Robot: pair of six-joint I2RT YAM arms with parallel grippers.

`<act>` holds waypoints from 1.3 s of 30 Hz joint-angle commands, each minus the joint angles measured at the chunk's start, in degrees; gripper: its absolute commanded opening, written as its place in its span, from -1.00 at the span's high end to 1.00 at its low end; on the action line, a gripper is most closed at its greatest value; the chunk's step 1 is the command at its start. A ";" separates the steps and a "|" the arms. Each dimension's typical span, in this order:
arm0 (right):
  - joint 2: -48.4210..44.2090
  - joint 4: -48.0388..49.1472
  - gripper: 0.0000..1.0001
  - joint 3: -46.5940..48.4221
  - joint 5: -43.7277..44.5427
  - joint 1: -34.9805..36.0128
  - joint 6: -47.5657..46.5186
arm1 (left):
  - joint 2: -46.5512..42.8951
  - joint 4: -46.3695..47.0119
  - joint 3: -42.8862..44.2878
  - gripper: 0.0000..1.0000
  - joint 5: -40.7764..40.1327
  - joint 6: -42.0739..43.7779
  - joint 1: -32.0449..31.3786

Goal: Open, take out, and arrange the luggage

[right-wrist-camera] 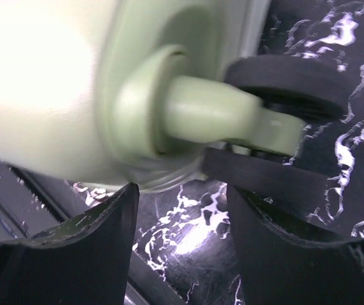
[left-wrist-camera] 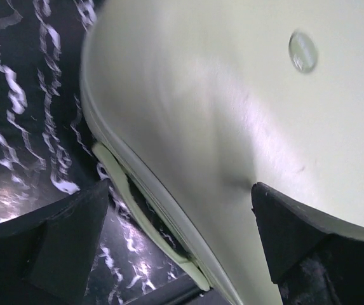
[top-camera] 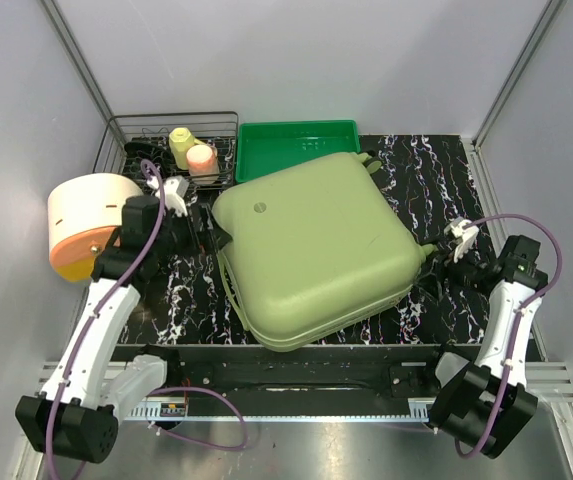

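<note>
One large pale olive-green hard-shell suitcase (top-camera: 316, 245) lies flat mid-frame on the black marbled table (top-camera: 436, 165). The left gripper (left-wrist-camera: 180, 190) gapes wide, empty, at its left rim. The right gripper (right-wrist-camera: 182, 190), fingers parted, holds nothing beside a dark wheel (right-wrist-camera: 289, 82).

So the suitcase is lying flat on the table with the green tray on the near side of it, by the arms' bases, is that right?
Not quite: the top view shows the green tray beyond the suitcase, at the far edge; the suitcase does lie flat.
</note>
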 commanded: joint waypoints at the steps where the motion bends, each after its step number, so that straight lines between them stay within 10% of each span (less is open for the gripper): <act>1: 0.54 22.66 -0.32 0.47 -4.69 0.27 23.72 | -5.78 4.58 -9.91 -0.98 8.06 -7.08 -2.26; 16: 14.07 43.85 -0.29 7.49 8.21 0.27 38.85 | 9.05 28.14 -11.08 -0.91 3.68 -23.00 -30.39; 23: 24.53 47.31 -0.32 17.50 15.60 -0.08 43.19 | 18.46 28.06 -2.47 -0.94 1.04 -23.97 -32.34; 29: 26.29 26.51 -0.36 26.56 3.77 -13.16 24.50 | 15.05 23.93 -1.58 -0.94 -1.60 -18.96 -30.06; 33: 29.80 -7.87 -0.33 34.02 -0.38 -19.85 -10.84 | 14.34 21.99 -1.58 -0.94 -0.03 -15.98 -28.04; 39: 36.66 -31.95 -0.44 29.50 3.04 -23.37 -45.52 | 11.97 22.69 -0.88 -0.97 3.85 -11.66 -27.68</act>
